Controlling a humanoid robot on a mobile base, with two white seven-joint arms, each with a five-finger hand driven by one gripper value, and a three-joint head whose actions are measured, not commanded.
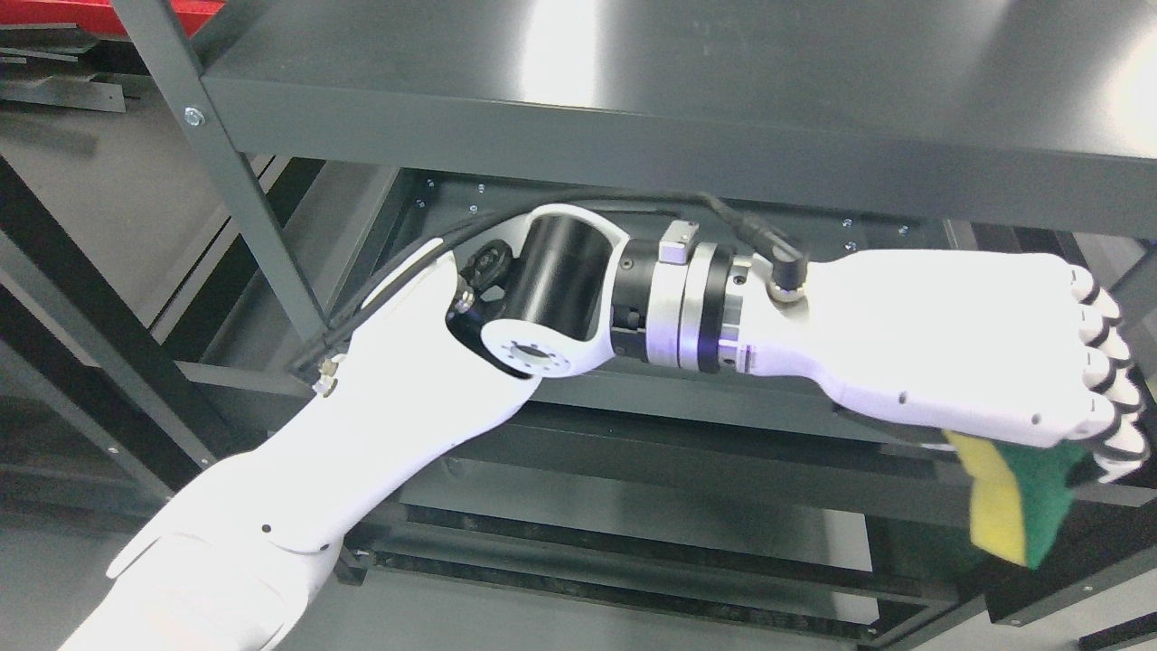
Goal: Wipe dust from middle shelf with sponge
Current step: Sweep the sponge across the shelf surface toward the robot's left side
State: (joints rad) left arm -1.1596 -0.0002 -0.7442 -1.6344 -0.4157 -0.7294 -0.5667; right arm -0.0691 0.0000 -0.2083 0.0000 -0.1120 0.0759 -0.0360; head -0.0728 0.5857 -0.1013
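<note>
Yellow-and-green sponge (1017, 497) hangs at far right, gripped by the left hand (958, 339), fingers (1107, 362) curled over its top edge; white arm enters from lower left, reaching beneath a dark grey metal shelf (633, 81); no readable lettering or labels.

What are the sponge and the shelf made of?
The sponge, held by the left robot hand, looks like soft yellow foam with a rough green scrubbing layer. The shelf seems painted metal: dark grey, smooth, with shiny light reflections and bolts.
</note>
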